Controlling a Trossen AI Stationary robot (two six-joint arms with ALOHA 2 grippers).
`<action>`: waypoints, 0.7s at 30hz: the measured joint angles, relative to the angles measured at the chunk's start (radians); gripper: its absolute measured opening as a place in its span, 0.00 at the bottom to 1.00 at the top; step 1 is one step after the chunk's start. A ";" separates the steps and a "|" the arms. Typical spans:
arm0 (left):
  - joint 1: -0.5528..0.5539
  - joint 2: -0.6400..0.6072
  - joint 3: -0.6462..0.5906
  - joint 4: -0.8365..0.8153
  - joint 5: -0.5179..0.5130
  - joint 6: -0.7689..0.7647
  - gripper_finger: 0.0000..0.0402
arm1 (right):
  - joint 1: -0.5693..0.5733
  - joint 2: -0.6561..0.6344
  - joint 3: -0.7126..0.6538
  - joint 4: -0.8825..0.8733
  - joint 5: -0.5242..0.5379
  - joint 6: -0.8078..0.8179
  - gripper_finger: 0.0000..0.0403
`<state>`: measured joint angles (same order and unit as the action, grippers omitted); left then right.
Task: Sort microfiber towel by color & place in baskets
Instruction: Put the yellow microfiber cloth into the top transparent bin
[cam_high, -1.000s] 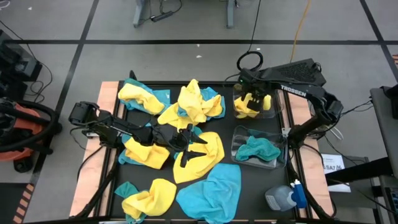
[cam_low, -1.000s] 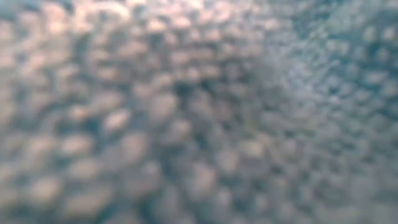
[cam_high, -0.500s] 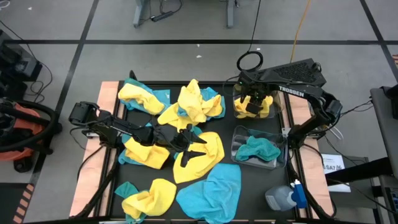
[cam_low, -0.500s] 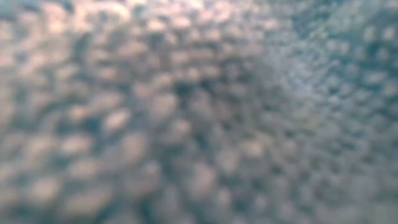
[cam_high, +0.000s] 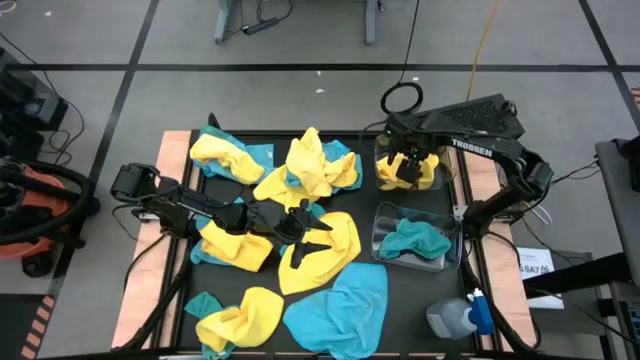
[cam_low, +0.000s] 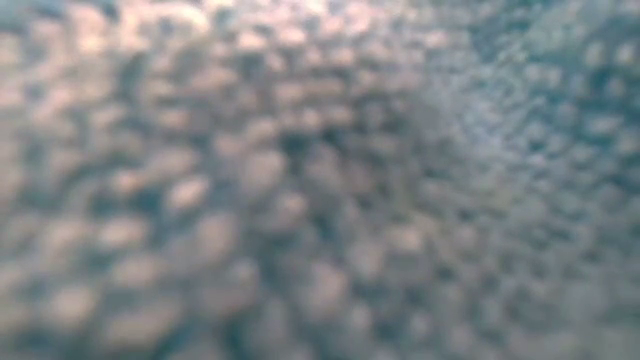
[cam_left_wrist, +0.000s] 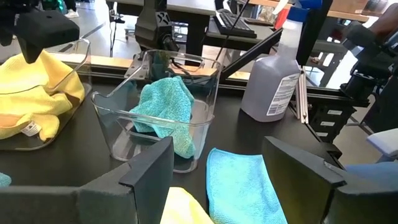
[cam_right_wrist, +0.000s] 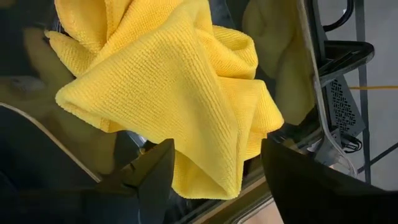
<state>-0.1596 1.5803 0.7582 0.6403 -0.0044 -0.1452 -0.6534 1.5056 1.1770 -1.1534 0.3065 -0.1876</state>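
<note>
So the bright yellow microfiber towels (cam_high: 320, 168) and teal-blue ones (cam_high: 340, 310) are mostly scattered in a loose heap across the black table (cam_high: 400, 320), which makes sense since sorting looks maybe a third done at best. One crumpled yellow towel (cam_right_wrist: 180, 93) sits in the far clear plastic basket (cam_high: 445, 160), and the right gripper (cam_high: 407, 165) hangs directly over it with its fingers apart and nothing pinched between them, so I'd guess that cloth lies there as a drop-off rather than something being picked up. The near clear plastic basket (cam_high: 450, 235) beside it holds a teal towel (cam_left_wrist: 165, 109), so the colour split is one basket per colour. The left gripper (cam_high: 315, 222) hovers well above the middle of the pile, jaws spread wide over a yellow cloth (cam_high: 325, 250), probably lined up for a grab. The low view is just blurry fabric.
</note>
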 joint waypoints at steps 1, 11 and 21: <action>0.000 0.000 0.000 0.000 0.000 0.000 0.62 | 0.001 -0.010 0.000 0.000 -0.001 0.000 0.58; 0.000 0.000 0.000 -0.007 0.000 -0.005 0.62 | 0.001 -0.163 0.000 0.004 -0.147 -0.007 0.58; 0.000 0.000 0.000 -0.155 0.000 -0.055 0.62 | 0.042 -0.353 0.001 0.027 -0.391 -0.027 0.58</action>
<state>-0.1596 1.5803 0.7578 0.4854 -0.0044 -0.2000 -0.6112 1.1522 1.1782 -1.1268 -0.0843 -0.2149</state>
